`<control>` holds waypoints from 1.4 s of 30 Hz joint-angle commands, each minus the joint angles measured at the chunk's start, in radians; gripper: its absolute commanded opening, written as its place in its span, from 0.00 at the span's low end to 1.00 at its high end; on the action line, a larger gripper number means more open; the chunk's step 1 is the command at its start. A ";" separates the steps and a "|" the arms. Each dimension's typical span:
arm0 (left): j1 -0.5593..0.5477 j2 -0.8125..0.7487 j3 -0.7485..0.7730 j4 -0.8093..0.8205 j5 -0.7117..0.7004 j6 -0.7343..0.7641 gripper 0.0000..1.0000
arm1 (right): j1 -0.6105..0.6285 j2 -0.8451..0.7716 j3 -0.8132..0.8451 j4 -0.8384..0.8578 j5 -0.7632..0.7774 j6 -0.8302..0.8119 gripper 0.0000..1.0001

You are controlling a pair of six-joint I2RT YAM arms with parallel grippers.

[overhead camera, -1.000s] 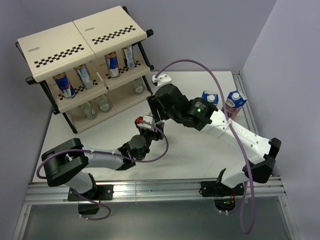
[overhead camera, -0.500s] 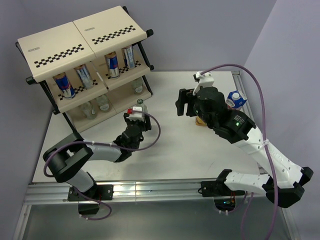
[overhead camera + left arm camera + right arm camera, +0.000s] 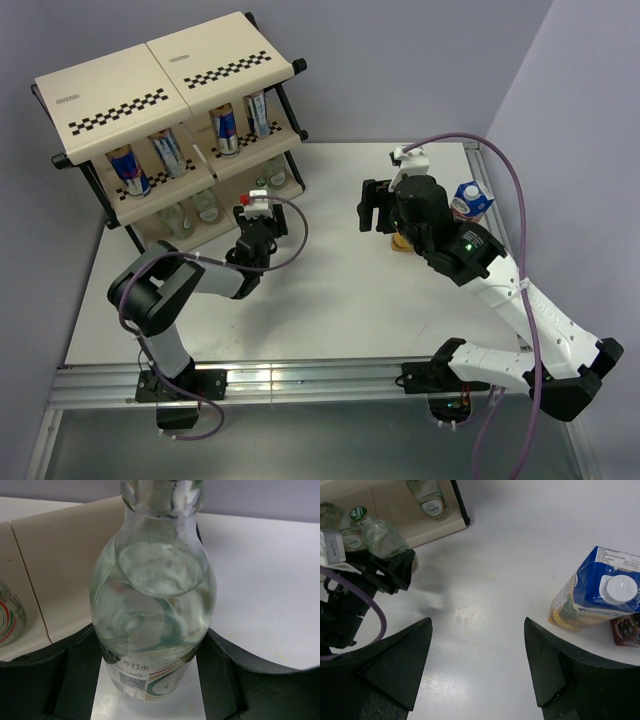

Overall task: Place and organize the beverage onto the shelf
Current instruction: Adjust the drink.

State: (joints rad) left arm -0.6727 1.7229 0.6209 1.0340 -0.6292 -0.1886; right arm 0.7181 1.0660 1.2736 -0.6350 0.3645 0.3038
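Note:
My left gripper (image 3: pixel 150 633) is shut on a small clear bottle (image 3: pixel 152 605), its black fingers (image 3: pixel 75 675) pressing both sides. It holds the bottle (image 3: pixel 382 535) upright at the right end of the shelf's (image 3: pixel 160 75) bottom tier. Several blue-silver-red cans (image 3: pixel 226 128) stand on the middle tier. Three bottles (image 3: pixel 207 207) are on the bottom tier. My right gripper (image 3: pixel 477 622) hangs open over bare table with nothing between its jaws. The pineapple carton (image 3: pixel 600 595) stands just to its right, and the grape carton (image 3: pixel 470 198) is behind that.
The shelf's cream panel (image 3: pixel 60 580) lies just behind the held bottle, with another bottle (image 3: pixel 7 615) to its left. The table's right edge (image 3: pixel 495 220) runs close to the cartons. A purple cable (image 3: pixel 290 225) loops from the left wrist.
The left arm carried the bottle down and left to the shelf's bottom tier. The right arm swung right toward the cartons, and its jaws opened wider.

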 commanded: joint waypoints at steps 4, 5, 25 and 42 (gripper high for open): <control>0.080 0.061 0.128 0.229 0.052 -0.021 0.00 | -0.016 -0.029 -0.013 0.061 -0.010 -0.025 0.81; 0.088 0.069 0.141 0.228 0.056 -0.026 0.00 | -0.017 -0.028 -0.017 0.067 -0.010 -0.028 0.81; 0.214 0.199 0.269 0.244 0.105 -0.020 0.00 | -0.026 0.009 -0.026 0.072 -0.010 -0.038 0.81; 0.263 0.309 0.365 0.261 0.079 0.026 0.00 | -0.025 -0.011 -0.053 0.089 -0.042 -0.043 0.81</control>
State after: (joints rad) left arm -0.4313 2.0354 0.9073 1.1030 -0.5381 -0.1696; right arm 0.6994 1.0821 1.2316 -0.5873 0.3241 0.2710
